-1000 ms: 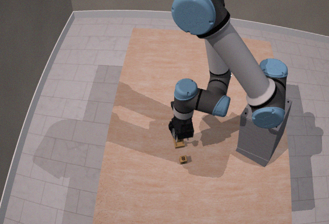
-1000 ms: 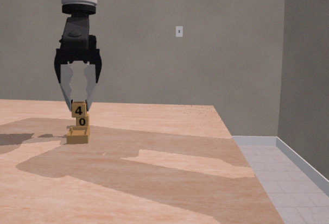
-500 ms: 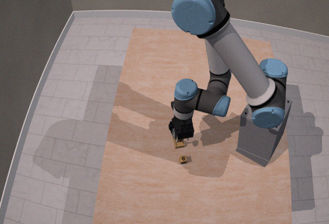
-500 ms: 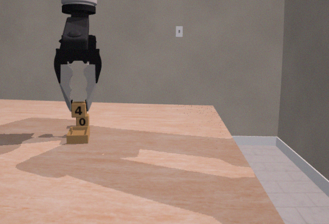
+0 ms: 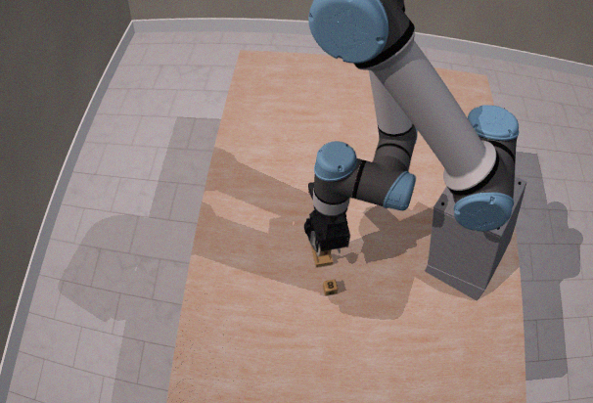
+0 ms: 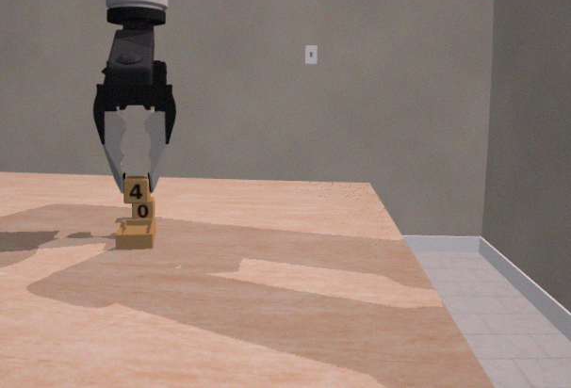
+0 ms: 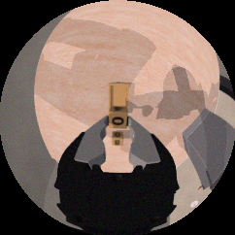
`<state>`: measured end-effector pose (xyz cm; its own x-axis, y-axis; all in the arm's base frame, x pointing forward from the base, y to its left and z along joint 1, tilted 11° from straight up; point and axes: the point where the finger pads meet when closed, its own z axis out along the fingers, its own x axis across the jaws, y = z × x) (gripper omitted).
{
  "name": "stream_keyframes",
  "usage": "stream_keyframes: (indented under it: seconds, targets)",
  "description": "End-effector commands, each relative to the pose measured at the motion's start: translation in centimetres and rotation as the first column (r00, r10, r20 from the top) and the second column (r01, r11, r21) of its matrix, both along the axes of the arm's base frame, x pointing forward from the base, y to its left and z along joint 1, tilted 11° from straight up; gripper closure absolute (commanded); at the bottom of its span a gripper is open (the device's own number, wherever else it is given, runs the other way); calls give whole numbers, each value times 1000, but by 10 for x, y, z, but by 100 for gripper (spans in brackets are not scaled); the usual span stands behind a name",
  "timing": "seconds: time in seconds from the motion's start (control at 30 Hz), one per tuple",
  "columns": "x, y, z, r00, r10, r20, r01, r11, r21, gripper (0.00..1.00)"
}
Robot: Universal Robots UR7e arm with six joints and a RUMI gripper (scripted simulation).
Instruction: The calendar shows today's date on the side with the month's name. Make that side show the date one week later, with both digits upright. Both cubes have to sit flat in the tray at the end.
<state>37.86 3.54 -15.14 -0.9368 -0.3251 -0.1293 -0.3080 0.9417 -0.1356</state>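
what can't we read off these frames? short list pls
- Month name on the tray: too small to read in any view.
- Held cube: in the top view the hand covers it; exterior shows only its 4 face.
- Tray slots: mostly under the hand in the top view.
- Loose cube: side digits too small in the top view.

Grey-green walls (image 6: pixel 334 130); pale tiled floor (image 6: pixel 496 312) with light skirting (image 6: pixel 524 285); wood-grain surface (image 6: pixel 248 312); white wall plate (image 6: pixel 311 55).
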Motion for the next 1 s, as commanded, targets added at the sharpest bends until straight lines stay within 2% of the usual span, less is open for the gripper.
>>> stream_keyframes:
  seconds: [0.0, 0.97]
  targets:
    - [-2, 0, -1, 1000, -1, -3, 1, 1000, 1, 90]
    - [2, -1, -7, 1000, -1, 1, 1, 1000, 0, 90]
